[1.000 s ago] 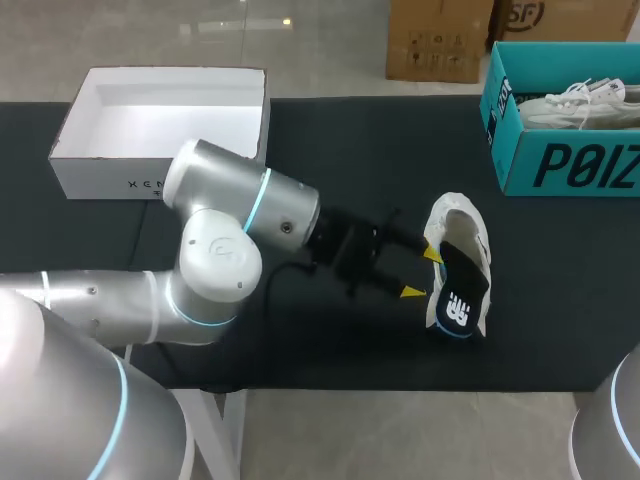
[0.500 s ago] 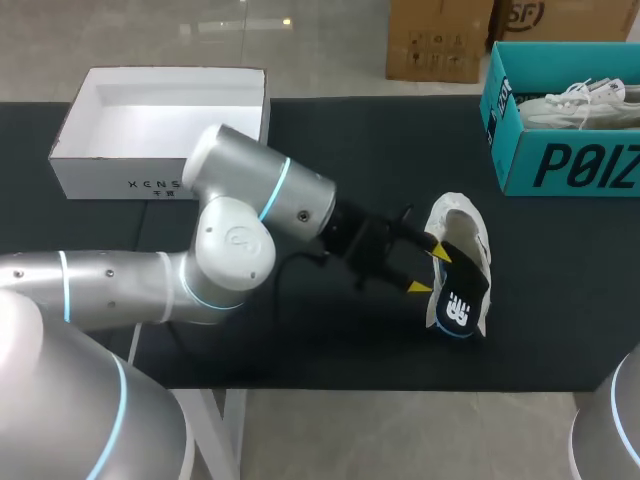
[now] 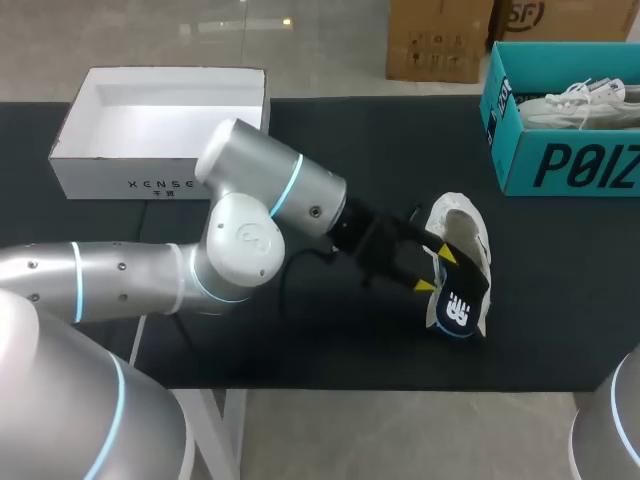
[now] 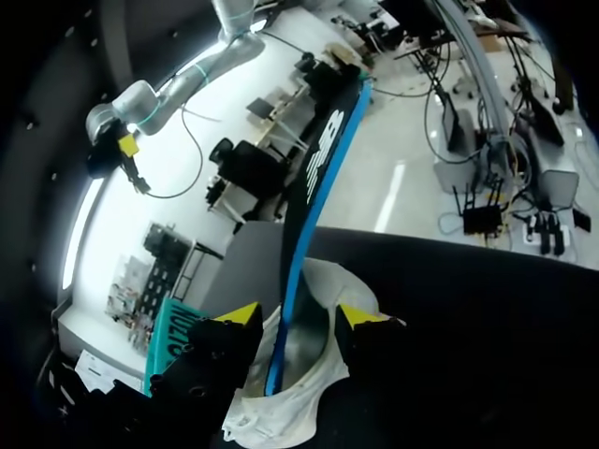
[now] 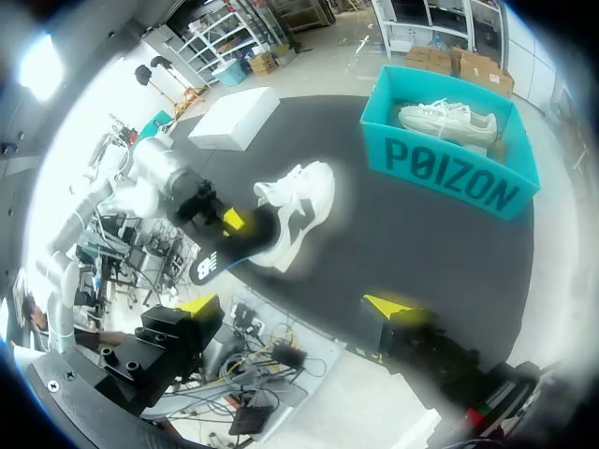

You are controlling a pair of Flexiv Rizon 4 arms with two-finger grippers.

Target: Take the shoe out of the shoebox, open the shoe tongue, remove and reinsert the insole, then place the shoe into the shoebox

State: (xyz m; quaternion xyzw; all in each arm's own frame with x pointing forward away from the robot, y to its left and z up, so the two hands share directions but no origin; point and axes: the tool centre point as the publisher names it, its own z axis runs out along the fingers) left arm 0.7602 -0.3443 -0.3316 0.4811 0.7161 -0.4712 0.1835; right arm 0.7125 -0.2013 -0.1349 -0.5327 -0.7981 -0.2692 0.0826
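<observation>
A white shoe (image 3: 455, 215) lies on the black table, right of the middle. A black insole (image 3: 465, 275) with a blue edge and a white logo sticks out of its opening. My left gripper (image 3: 437, 270) reaches in from the left. In the left wrist view the insole (image 4: 304, 243) stands edge-on between the two fingers of my left gripper (image 4: 299, 315), with slim gaps on both sides, above the shoe's collar (image 4: 281, 412). My right gripper (image 5: 295, 307) hangs open and empty, high over the table's near edge, far from the shoe (image 5: 299, 201).
A teal shoebox (image 3: 560, 165) at the back right holds another white shoe (image 3: 580, 100). An open white box (image 3: 160, 140) stands at the back left. Black table surface lies between the two boxes and in front of the shoe.
My left arm has moved right, bringing its fingers up to the shoe's opening. The fingers have narrowed around the insole. The shoe and my right gripper have not moved.
</observation>
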